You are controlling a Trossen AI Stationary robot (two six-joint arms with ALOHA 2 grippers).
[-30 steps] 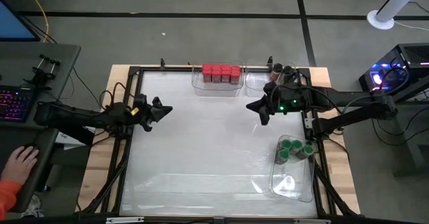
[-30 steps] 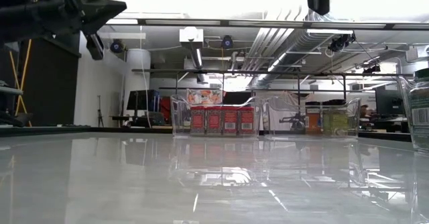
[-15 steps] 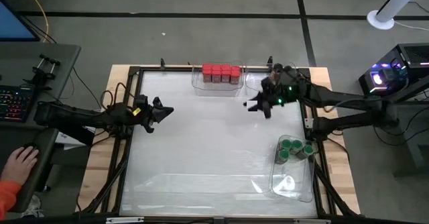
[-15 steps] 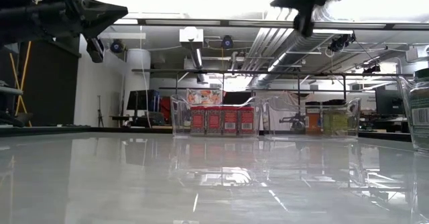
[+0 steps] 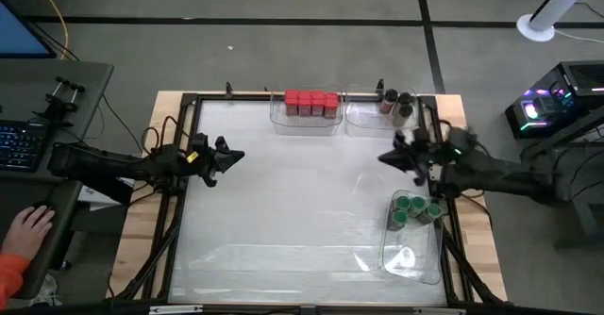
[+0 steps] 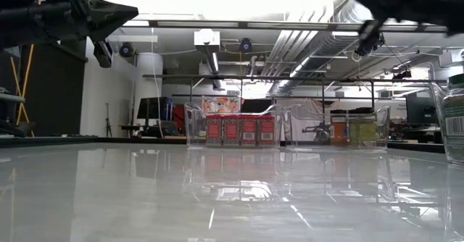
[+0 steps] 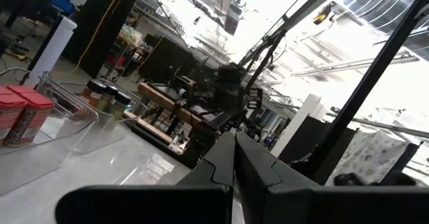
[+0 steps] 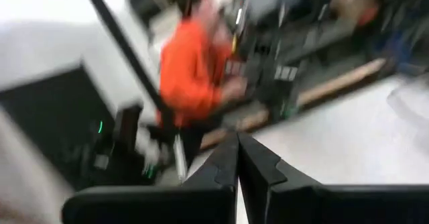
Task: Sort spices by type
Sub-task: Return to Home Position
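Observation:
Red-capped spice jars point(image 5: 311, 102) stand in a row in a clear bin at the table's far edge, also in the low view point(image 6: 241, 130) and the left wrist view point(image 7: 23, 113). Three dark-capped jars point(image 5: 397, 101) stand in the bin beside them. Green-capped jars point(image 5: 415, 210) stand in a clear bin point(image 5: 411, 263) by the right edge. My left gripper point(image 5: 238, 155) hovers shut over the table's left side, pointing right. My right gripper point(image 5: 385, 157) hovers shut near the right edge, above the green jars' bin, pointing left. Both hold nothing.
A person's hand in an orange sleeve point(image 5: 26, 228) rests left of the table by a keyboard point(image 5: 19, 147). A person in orange point(image 8: 194, 70) shows in the right wrist view. The table's middle is bare glossy white. One jar point(image 6: 455, 119) stands at the low view's right edge.
My right gripper has drawn back toward the right edge and tipped from pointing downward to about level. It has stayed shut and holds nothing. The jars have not moved.

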